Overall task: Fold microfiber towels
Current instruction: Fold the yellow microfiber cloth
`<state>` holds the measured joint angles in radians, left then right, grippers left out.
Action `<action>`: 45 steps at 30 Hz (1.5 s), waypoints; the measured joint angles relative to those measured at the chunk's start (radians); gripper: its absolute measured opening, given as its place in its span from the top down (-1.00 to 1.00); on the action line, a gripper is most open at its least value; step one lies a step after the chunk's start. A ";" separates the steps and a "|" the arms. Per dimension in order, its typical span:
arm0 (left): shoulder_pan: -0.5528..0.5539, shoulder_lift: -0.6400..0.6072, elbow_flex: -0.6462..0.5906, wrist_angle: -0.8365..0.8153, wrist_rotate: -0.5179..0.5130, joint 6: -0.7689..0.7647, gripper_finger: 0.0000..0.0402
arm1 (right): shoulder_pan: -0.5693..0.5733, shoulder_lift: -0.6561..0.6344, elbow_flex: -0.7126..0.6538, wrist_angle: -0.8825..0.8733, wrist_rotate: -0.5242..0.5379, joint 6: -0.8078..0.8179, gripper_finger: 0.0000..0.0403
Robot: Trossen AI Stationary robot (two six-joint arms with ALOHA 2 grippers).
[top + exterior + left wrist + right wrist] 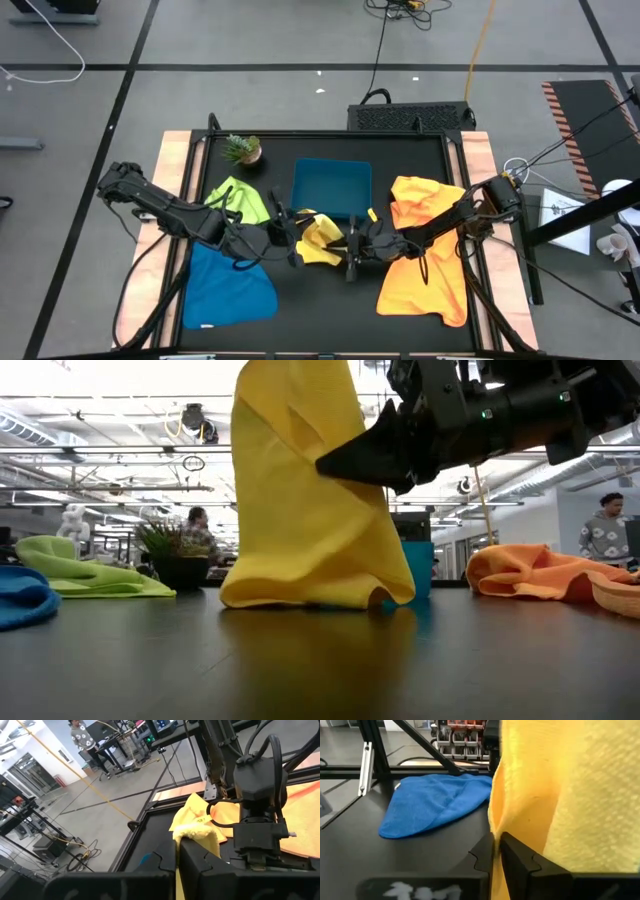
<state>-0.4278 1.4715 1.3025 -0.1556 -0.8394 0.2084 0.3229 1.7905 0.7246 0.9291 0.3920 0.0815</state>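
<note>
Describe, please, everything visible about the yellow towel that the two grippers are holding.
The yellow towel is a soft, thin cloth with a fine looped, fuzzy surface. It is lifted at the table's middle, in front of the teal tray, and hangs in loose vertical folds; its lower edge rests crumpled on the black tabletop. The left gripper is shut on one edge of it, and the right gripper is shut on another. It touches no other towel.

Camera layout: one overhead, one at table height, two on the wrists.
High view looks straight down on the whole table [330, 300]; low view faces level across it, close to the yellow towel [310, 500]; each wrist view looks past its own fingers at that towel.
</note>
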 joint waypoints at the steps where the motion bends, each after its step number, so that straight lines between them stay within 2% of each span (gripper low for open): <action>1: 0.000 0.000 0.000 0.000 0.000 0.002 0.98 | 0.000 0.000 0.000 -0.002 0.000 0.000 0.85; 12: -0.018 0.000 0.000 -0.001 0.010 0.019 0.96 | -0.004 0.000 0.000 -0.021 0.027 -0.007 0.62; 27: -0.026 -0.001 0.000 0.107 0.000 0.102 0.98 | -0.007 0.001 0.000 -0.154 0.023 0.064 0.64; 31: -0.026 -0.001 0.000 0.106 0.000 0.102 0.96 | -0.001 0.001 0.000 -0.161 0.023 0.062 0.71; 36: -0.032 -0.001 0.000 0.101 0.000 0.105 0.97 | 0.024 -0.011 0.000 -0.181 0.024 0.028 0.96; 45: -0.076 -0.034 0.002 0.081 -0.004 0.091 0.97 | 0.108 -0.175 0.000 -0.256 0.027 0.027 0.99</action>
<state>-0.5040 1.4371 1.3041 -0.0751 -0.8435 0.2990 0.4313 1.6157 0.7246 0.6731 0.4186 0.1085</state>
